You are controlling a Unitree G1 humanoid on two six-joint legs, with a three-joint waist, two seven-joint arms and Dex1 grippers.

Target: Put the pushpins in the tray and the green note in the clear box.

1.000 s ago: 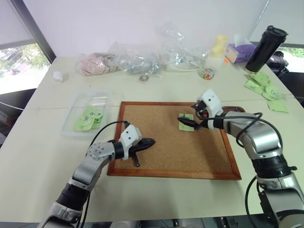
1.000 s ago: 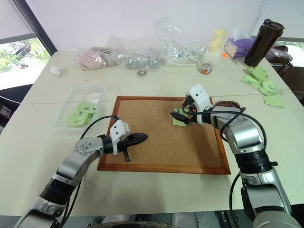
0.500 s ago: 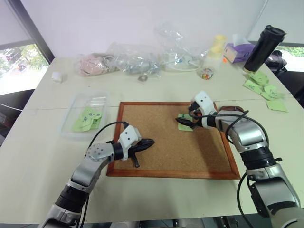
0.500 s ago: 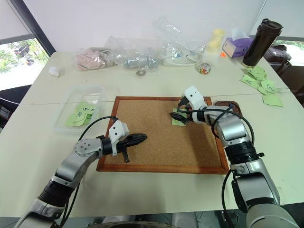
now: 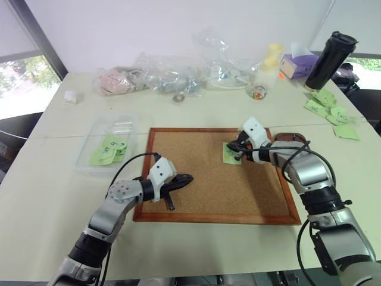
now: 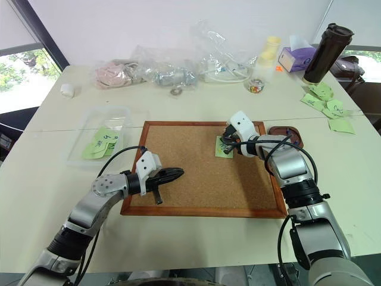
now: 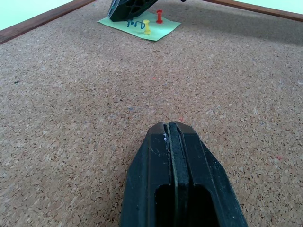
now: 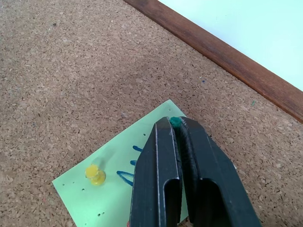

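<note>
Before you, the cork board lies flat on the pale tabletop, framed in reddish wood. The green note sits on the cork near the board's far right corner, pinned flat. Your right claw rests down on this note with its two black fingers pressed together, and a small green pushpin is pinched at their very tips. A yellow pushpin stands in the note just beside the claw; in the left wrist view a red pushpin stands next to the yellow one on the same note.

Your left claw hovers low over the bare cork near the board's near left corner, fingers fully together and gripping nothing, well apart from the note.

The tray, dark brown and glossy, lies on the tabletop just off the board's right edge, partly hidden behind your right arm. The clear box rests to the left of the board and holds several green notes. Further green notes lie loose at the far right of the tabletop, near a tall dark tumbler. Crumpled clear bags line the far edge.
</note>
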